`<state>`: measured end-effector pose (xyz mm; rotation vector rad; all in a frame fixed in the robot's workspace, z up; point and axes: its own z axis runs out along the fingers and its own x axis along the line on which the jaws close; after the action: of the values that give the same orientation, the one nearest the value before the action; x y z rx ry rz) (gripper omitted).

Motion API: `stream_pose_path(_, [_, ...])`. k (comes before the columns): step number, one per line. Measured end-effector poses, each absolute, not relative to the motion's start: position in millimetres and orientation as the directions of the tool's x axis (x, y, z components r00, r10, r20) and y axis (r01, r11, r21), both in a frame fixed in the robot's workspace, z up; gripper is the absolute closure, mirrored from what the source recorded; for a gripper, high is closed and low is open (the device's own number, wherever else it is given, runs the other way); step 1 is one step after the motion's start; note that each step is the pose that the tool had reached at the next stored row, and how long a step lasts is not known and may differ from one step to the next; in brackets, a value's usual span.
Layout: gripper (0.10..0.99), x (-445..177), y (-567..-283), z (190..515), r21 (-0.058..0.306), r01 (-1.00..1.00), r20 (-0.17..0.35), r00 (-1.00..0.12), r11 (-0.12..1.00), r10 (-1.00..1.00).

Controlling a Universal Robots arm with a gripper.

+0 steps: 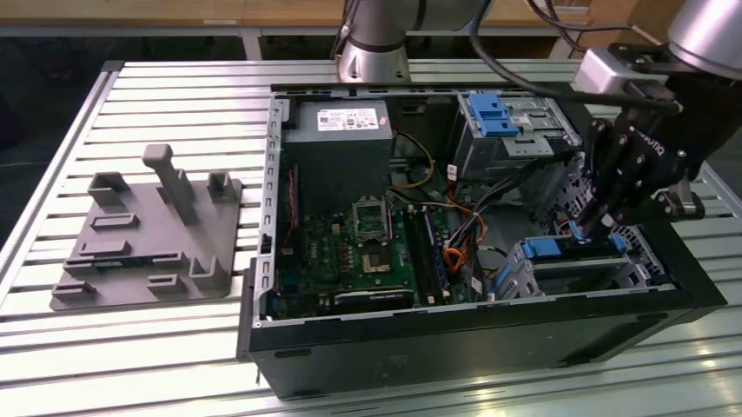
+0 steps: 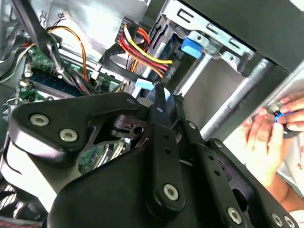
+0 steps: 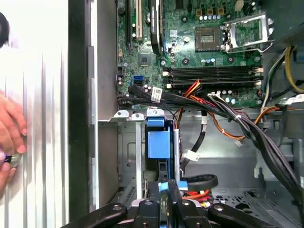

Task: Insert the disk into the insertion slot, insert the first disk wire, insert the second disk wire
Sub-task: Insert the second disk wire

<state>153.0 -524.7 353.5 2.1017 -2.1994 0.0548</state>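
Note:
The disk sits in the insertion slot [image 1: 586,274], a silver cage at the case's corner on the exterior view's right. Its blue carrier [image 1: 554,249] shows at the cage mouth, and in the first wrist view the carrier tab [image 3: 158,142] lies between the cage rails [image 3: 128,156]. My gripper [image 1: 589,233] reaches down into the case right at that cage. Its fingers [image 3: 154,202] are closed on a small light-blue connector [image 3: 166,186] of a disk wire, just behind the carrier. In the second wrist view the same connector [image 2: 144,84] sits at the fingertips [image 2: 159,102].
A taller grey bay with a blue latch [image 1: 499,117] stands at the case's back. The motherboard [image 1: 360,252], power supply [image 1: 336,122] and black, red and orange cable bundles [image 3: 247,128] crowd the case. A grey fixture [image 1: 151,234] rests outside. A hand [image 3: 9,133] is beside the case wall.

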Motion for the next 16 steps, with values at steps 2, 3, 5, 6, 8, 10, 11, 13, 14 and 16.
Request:
stream_pose_path(2, [0.878,153.0,-524.4,362.9,0.042,-0.998,0.096,-0.044,0.048,-0.994])
stream_pose_path(3, [0.878,152.9,-524.2,367.4,0.042,-0.998,0.096,-0.044,0.048,-0.994])
stream_pose_path(5, [0.984,153.0,-524.1,376.4,0.042,-0.998,0.096,-0.045,0.049,-0.994])
stream_pose_path(6, [0.984,152.9,-524.1,380.9,0.042,-0.998,0.096,-0.045,0.049,-0.994])
stream_pose_path(8, [0.984,153.0,-524.1,390.1,0.042,-0.998,0.096,-0.045,0.049,-0.994])
stream_pose_path(10, [0.984,153.0,-524.1,397.2,0.042,-0.998,0.096,-0.045,0.050,-0.994])
stream_pose_path(11, [0.984,153.0,-524.1,398.1,0.042,-0.998,0.096,-0.045,0.050,-0.994])
stream_pose_path(13, [0.984,153.0,-524.1,398.0,0.042,-0.998,0.096,-0.045,0.050,-0.994])
stream_pose_path(14, [0.984,153.0,-524.1,398.1,0.042,-0.998,0.096,-0.045,0.050,-0.994])
stream_pose_path(16, [0.984,153.0,-524.1,398.1,0.042,-0.998,0.096,-0.045,0.050,-0.994])
